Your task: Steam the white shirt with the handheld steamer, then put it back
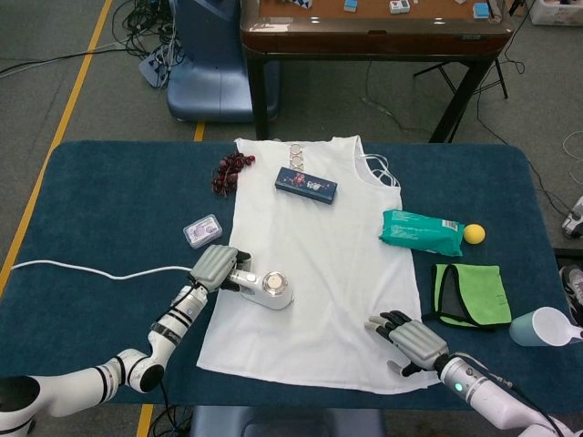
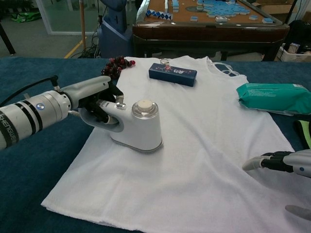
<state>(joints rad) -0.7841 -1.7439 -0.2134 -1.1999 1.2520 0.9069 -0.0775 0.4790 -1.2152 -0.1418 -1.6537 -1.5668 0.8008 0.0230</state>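
Steamer: a white handheld body with a round cream cap on top, standing upright with its base flat on the left part of the white shirt. The left hand grips its handle, fingers wrapped around it, and a white cord trails off to the left across the blue table. The shirt lies spread flat, neckline at the far side, with a dark blue box resting near its collar. The right hand rests at the shirt's near right hem, holding nothing, fingers apart and slightly bent; the chest view cuts it off at the frame edge, showing only the fingers and part of the hand behind them.
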